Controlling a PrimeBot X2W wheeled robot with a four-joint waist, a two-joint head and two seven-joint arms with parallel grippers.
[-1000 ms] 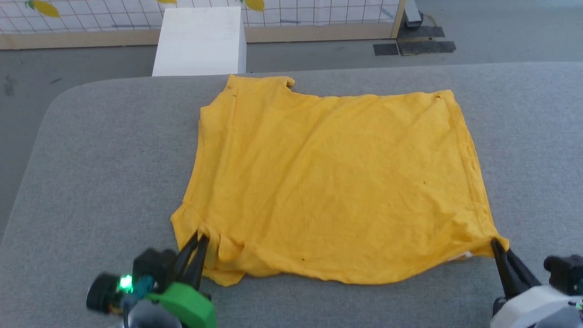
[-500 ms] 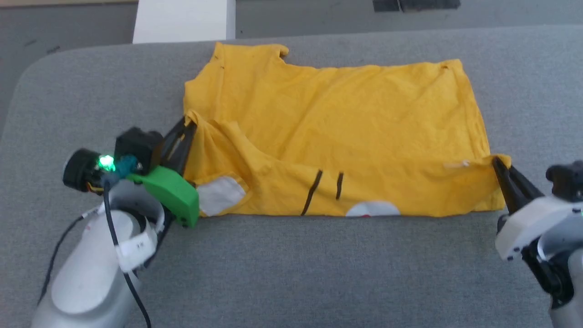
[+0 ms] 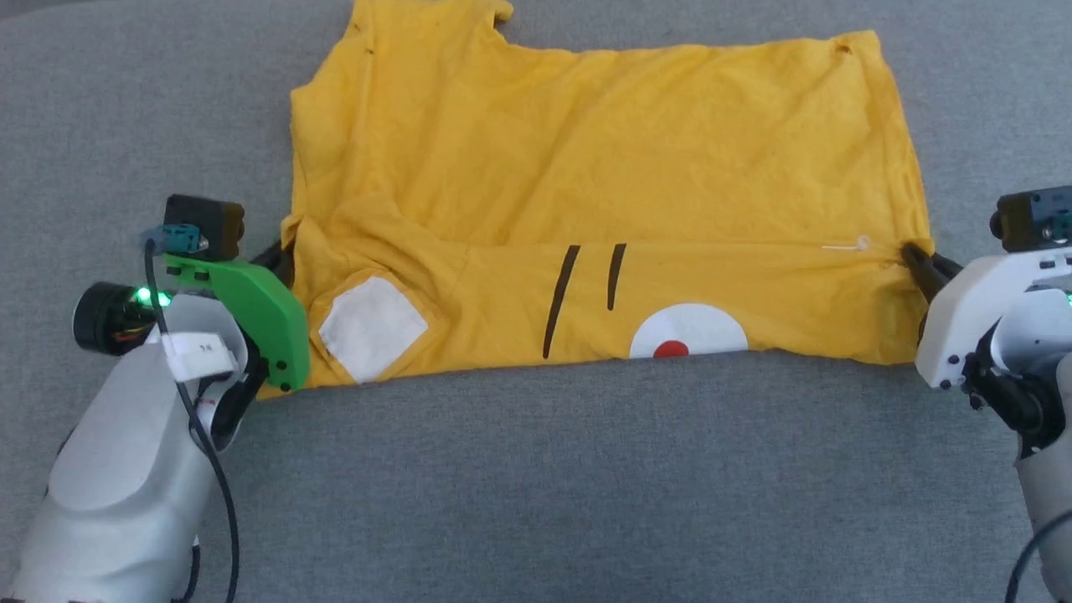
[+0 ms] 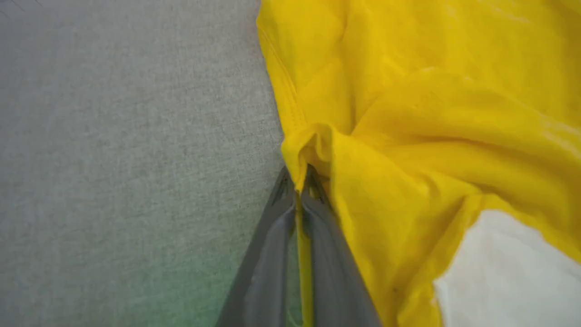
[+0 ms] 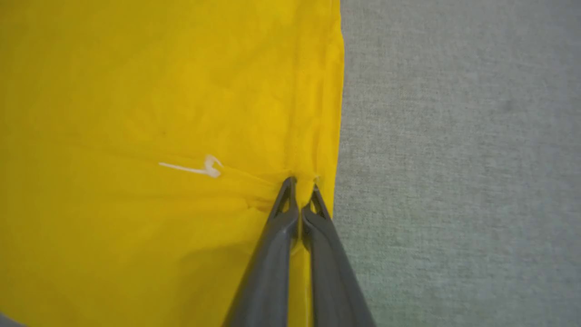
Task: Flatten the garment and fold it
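Pinching the shirt (image 3: 603, 159) at both ends of its turned-over near flap, the left gripper (image 4: 298, 177) and right gripper (image 5: 301, 184) are each clamped tight on yellow cloth. The shirt lies spread toward the far side of the grey worktop (image 3: 536, 486), its flap showing print (white patches, a red dot, two black lines).

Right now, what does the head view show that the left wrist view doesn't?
Head adds: right gripper shut on the shirt's right edge, black lines, red dot. Left wrist adds: close-up of the hem pinched between the left gripper's closed fingers. Shared: shirt, white patch, grey surface.
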